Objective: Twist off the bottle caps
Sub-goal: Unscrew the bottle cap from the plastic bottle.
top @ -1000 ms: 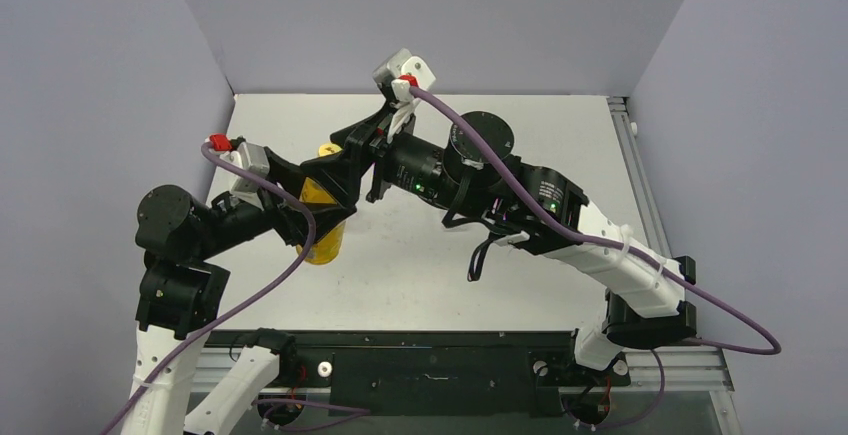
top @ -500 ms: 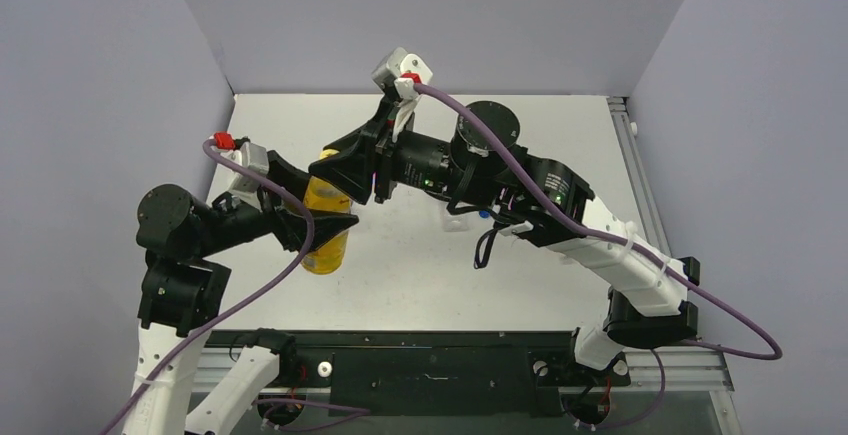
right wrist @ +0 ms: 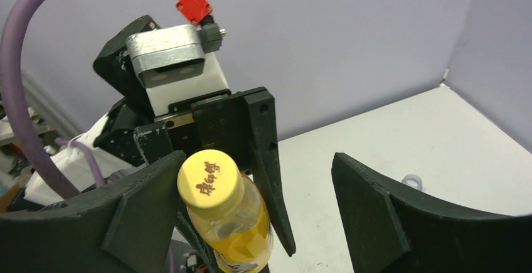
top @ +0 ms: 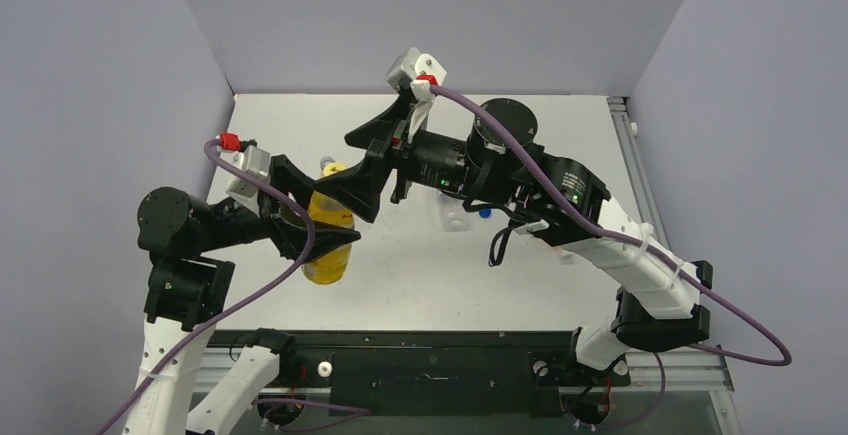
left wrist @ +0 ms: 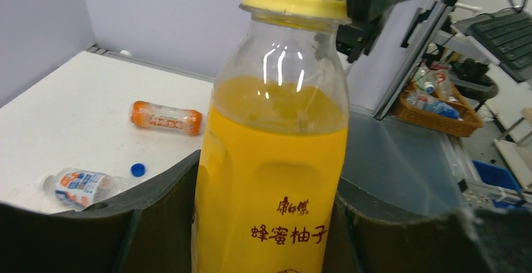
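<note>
We see a yellow juice bottle (left wrist: 270, 179) with orange-yellow juice up to its shoulder and red writing low on the front. Its yellow cap (left wrist: 295, 0) is on the neck, with writing on top. The left end effector (left wrist: 270, 223) holds this bottle by its sides. An orange bottle (left wrist: 166, 117) lies on its side on the white surface (left wrist: 63, 116). A clear water bottle (left wrist: 81, 187) with a white and blue label also lies on its side, nearer to us. A small blue cap (left wrist: 138, 169) lies loose just beside the water bottle, between the two lying bottles.
</note>
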Robot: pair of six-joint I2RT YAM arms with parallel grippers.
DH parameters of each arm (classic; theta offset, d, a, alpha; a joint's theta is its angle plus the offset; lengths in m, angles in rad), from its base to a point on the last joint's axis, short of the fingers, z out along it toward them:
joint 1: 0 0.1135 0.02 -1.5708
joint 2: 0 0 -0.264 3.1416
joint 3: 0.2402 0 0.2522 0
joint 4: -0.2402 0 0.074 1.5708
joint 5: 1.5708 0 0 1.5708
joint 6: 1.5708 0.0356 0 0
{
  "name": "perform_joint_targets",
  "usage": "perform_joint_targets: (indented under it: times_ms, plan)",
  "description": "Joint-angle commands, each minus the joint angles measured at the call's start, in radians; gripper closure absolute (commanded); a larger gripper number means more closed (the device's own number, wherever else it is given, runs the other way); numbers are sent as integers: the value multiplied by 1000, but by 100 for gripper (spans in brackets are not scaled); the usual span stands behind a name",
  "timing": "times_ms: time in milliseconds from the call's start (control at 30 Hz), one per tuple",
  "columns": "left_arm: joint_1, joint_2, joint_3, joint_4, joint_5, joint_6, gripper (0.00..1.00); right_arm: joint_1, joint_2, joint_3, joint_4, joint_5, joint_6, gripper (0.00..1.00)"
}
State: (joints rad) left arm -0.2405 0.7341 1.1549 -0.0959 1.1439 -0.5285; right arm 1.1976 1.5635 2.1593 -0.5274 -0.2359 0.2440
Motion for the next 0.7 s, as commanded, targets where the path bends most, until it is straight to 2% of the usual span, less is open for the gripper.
perform_joint_targets:
  times_ms: [0, 133, 467, 533, 667]
  plan:
    - [0, 12, 46, -126, -93, 172, 100, 41, -64, -10, 11, 271, -18, 19]
    - [0, 15, 57, -145, -102, 201, 100, 86, -82, -27, 10, 358, -48, 18]
    - [-1, 20, 78, -170, -67, 193, 100, 109, -104, -44, 6, 349, -65, 16]
    - [-2, 13, 69, -170, -93, 202, 100, 116, -103, -44, 2, 378, -52, 16]
    - [-2, 1, 63, -216, -212, 287, 100, 161, -68, 4, -19, 547, -12, 16]
